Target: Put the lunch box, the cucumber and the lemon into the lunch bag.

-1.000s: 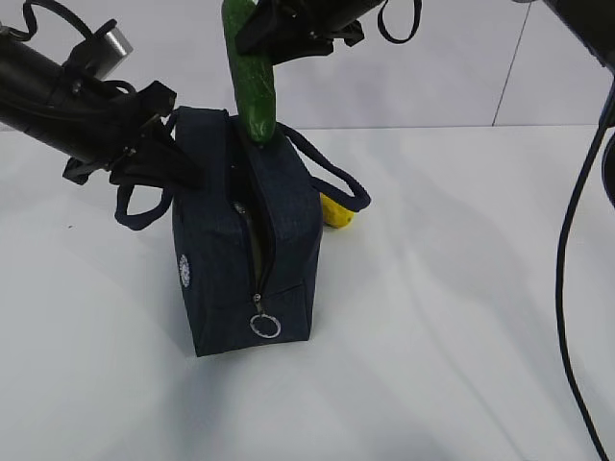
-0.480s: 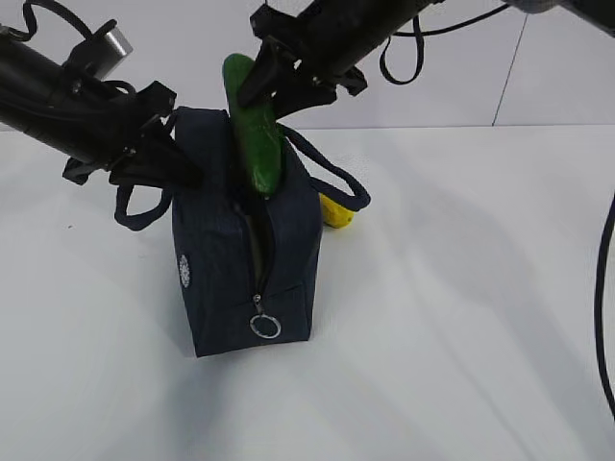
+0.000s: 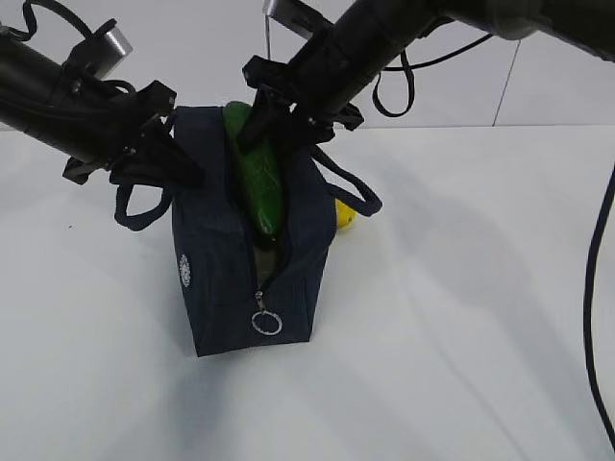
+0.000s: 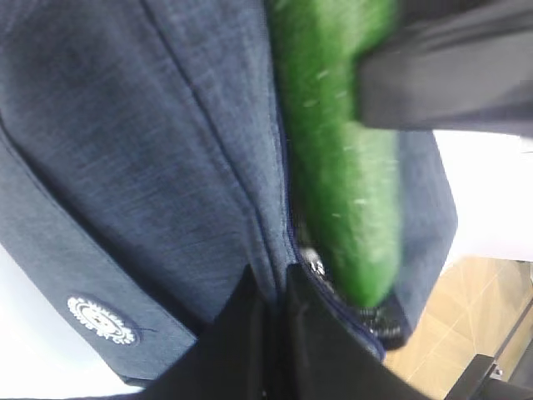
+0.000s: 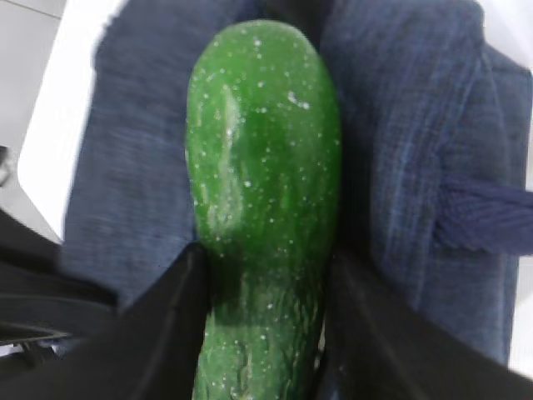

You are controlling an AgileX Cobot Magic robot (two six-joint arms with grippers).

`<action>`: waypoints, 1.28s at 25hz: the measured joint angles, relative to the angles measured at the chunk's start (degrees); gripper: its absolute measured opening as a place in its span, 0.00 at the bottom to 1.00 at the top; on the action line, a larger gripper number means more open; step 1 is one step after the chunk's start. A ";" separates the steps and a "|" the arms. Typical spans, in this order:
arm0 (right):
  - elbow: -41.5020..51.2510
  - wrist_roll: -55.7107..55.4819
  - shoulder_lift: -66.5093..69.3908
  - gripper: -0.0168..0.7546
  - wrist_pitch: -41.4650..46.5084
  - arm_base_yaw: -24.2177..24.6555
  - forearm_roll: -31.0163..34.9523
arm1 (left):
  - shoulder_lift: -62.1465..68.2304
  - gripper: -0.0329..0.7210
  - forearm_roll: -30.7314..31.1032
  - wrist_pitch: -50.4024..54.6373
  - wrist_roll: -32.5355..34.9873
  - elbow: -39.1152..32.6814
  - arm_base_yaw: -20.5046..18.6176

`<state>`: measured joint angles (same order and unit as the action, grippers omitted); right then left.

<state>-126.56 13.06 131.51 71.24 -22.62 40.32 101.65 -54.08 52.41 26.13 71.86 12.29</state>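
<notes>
From the exterior view, the lunch bag (image 3: 245, 259) stands on the white tabletop (image 3: 452, 317) with the cucumber (image 3: 258, 182) slanting into its open top, gripped by the right claw (image 3: 279, 120), and the lemon (image 3: 344, 214) lies just behind the bag. The left wrist view shows the left claw (image 4: 271, 317) pinched together on the bag's (image 4: 150, 167) zipper edge beside the cucumber (image 4: 341, 167). In the right wrist view, the right claw (image 5: 262, 333) is clamped on the cucumber (image 5: 262, 192) over the bag's (image 5: 408, 167) opening.

Lunch bag (image 3: 219, 259): dark navy woven cloth w/ heathered, matt, slightly rough weave; handles same fabric, webbing-like. Logo (image 3: 184, 270) looks printed/stitched white. Zipper pull ring (image 3: 265, 323): shiny metal. Cucumber (image 5: 262, 192): glossy green skin, smooth w/ pale speckles & faint wrinkles nr lower end. Lemon (image 3: 344, 213): yellow, finish too hidden to tell. Grippers & arms: matt black, plastic-looking. Table (image 3: 452, 307): white, smooth, soft sheen.
</notes>
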 joint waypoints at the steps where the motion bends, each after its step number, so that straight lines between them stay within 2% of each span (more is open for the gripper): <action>1: 0.55 0.00 0.00 0.45 -0.11 0.00 -0.12 | 0.00 0.04 0.00 0.00 0.00 0.00 0.00; 14: 2.57 0.38 0.40 0.45 -0.48 0.00 -0.10 | 0.00 0.04 -0.24 0.00 0.00 0.00 0.00; 19: 2.57 1.07 3.43 0.45 -0.69 0.00 3.05 | 0.00 0.04 -0.34 0.00 0.00 0.00 0.00; 22: 2.61 1.95 4.09 0.50 -0.78 -0.02 3.78 | 0.00 0.04 -0.34 0.00 0.00 0.00 0.00; 27: 2.24 2.54 4.09 0.62 -0.78 -0.02 4.60 | 0.00 0.04 -0.34 0.00 0.00 0.00 0.00; 32: 2.14 2.71 4.09 0.64 -0.78 -0.02 7.98 | 0.00 0.04 -0.34 0.00 0.00 0.00 0.00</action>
<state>-124.43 15.77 135.60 70.47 -22.64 48.29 101.65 -54.42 52.41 26.13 71.86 12.29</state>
